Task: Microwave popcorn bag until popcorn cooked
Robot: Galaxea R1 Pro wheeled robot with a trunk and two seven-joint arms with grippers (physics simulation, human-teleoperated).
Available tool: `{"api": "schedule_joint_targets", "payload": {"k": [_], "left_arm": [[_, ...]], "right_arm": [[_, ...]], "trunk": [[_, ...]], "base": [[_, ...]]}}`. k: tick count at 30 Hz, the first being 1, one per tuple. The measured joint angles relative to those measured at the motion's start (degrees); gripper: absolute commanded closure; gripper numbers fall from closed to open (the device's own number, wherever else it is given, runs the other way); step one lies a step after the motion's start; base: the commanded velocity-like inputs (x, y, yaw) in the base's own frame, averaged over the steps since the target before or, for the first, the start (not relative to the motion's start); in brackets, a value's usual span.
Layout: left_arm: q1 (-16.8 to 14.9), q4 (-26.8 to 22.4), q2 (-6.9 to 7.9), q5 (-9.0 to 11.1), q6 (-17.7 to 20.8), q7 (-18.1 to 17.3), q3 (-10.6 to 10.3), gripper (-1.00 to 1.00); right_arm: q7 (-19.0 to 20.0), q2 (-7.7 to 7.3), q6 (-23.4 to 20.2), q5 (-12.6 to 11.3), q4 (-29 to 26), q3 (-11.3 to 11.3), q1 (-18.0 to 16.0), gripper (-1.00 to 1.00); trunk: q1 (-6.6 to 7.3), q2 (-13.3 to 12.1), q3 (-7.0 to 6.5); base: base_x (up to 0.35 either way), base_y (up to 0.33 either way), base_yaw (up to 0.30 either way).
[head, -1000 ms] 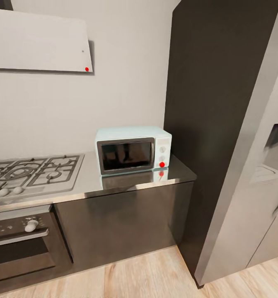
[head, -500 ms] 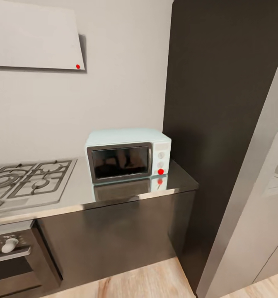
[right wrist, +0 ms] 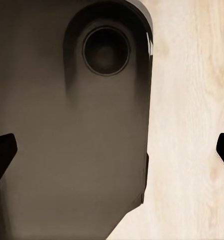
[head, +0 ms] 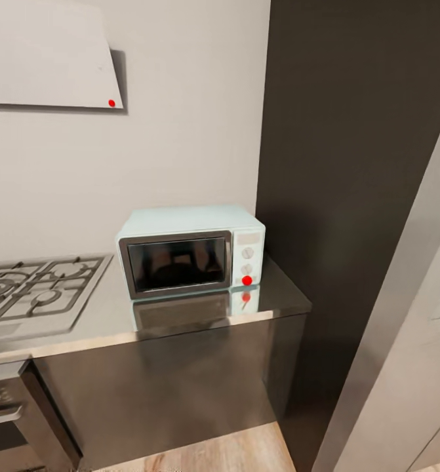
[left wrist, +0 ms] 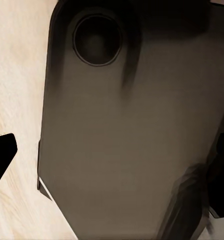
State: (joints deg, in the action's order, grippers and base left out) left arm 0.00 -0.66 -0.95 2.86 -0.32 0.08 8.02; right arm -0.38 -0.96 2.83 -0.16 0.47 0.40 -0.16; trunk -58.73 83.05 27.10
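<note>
Head view, left to right: we see an oven (head: 0,419) at the lower edge under the worktop, with a pale knob on its front; above it a gas hob (head: 39,295) with dark grates set into the countertop (head: 108,318); and, high on the grey wall (head: 187,131), a pale hood (head: 46,56) carrying a small red dot at its lower corner. Further right the microwave (head: 190,249) stands upright on the countertop near its right end, door shut, dark glass facing us, with two knobs and a red round light on the white panel; its front is mirrored in the steel surface. Dark cabinets (head: 160,387) run beneath the worktop down to the wood floor (head: 226,452). Just beside the microwave rises a tall dark panel (head: 351,164), and at the far right a grey fridge (head: 403,367). In the left wrist view we see the left gripper (left wrist: 112,155) with its dark fingertips well apart, nothing between them, above the robot's dark base (left wrist: 127,125) and pale floor. In the right wrist view the right gripper (right wrist: 114,150) likewise has its jaws spread wide, holding nothing, over the base and floor.
</note>
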Motion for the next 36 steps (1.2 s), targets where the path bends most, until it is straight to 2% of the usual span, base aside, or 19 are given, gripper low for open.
{"api": "schedule_joint_targets", "payload": {"k": [18, 28, 36], "left_arm": [[0.0, 0.0, -0.01, 0.1, 0.0, 0.0, 0.0, -1.0], [0.0, 0.0, 0.0, 0.1, 0.0, 0.0, 0.0, -1.0], [0.0, 0.0, -0.05, 0.1, 0.0, 0.0, 0.8, -1.0]], "right_arm": [[0.0, 0.0, 0.0, 0.1, 0.0, 0.0, 0.0, -1.0], [0.0, 0.0, 0.0, 0.3, 0.0, 0.0, 0.0, -1.0], [0.1, 0.08, 0.0, 0.4, 0.0, 0.1, 0.0, -1.0]], "trunk": [[0.0, 0.0, 0.0], [0.0, 0.0, 0.0], [-0.02, 0.0, 0.0]], "base": [[0.001, -0.001, 0.262], [-0.007, 0.0, 0.017], [-0.212, 0.0, 0.0]]}}
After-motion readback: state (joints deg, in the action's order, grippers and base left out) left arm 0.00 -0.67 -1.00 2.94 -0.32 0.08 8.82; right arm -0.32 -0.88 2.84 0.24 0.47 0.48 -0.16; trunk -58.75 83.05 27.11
